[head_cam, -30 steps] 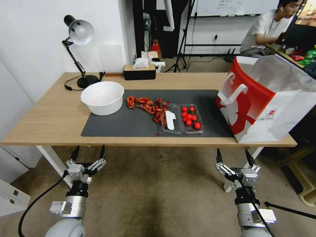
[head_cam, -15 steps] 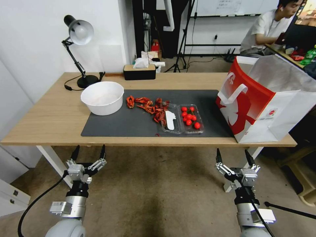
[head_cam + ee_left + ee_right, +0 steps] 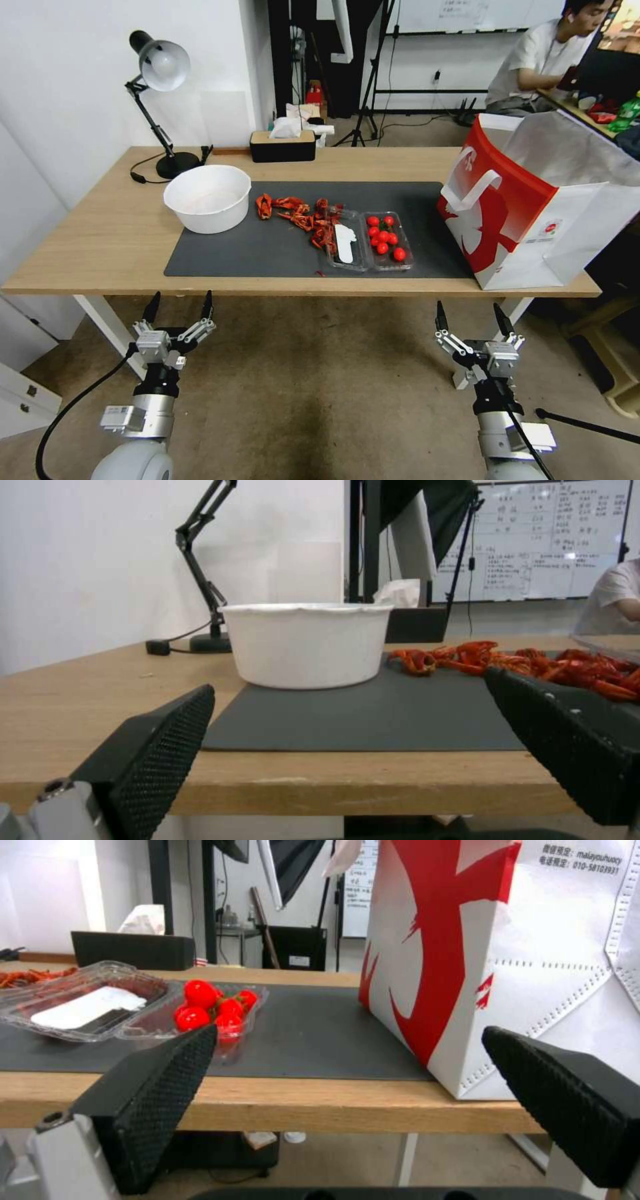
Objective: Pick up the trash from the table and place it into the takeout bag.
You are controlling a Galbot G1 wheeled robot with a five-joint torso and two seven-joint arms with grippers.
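Note:
The trash I see is a scatter of red crayfish shells (image 3: 300, 215) on the dark grey mat (image 3: 253, 250) in the middle of the table (image 3: 100, 233); in the left wrist view the shells (image 3: 507, 662) lie to the right of the white bowl. The takeout bag (image 3: 520, 207) stands upright at the table's right end, mouth open, its red face with a white loop handle turned toward the shells. My left gripper (image 3: 181, 300) and right gripper (image 3: 468, 310) are held in front of the table's front edge. Both are open and hold nothing. The bag (image 3: 440, 940) stands just ahead of the right gripper.
A large white bowl (image 3: 208, 198) stands at the mat's left end. A clear hinged tray with cherry tomatoes (image 3: 385, 241) lies between the shells and the bag. A desk lamp (image 3: 160, 67) and a black tissue box (image 3: 283, 145) stand along the far edge.
Almost nothing: the grippers have hardly moved. The things on the table have not moved.

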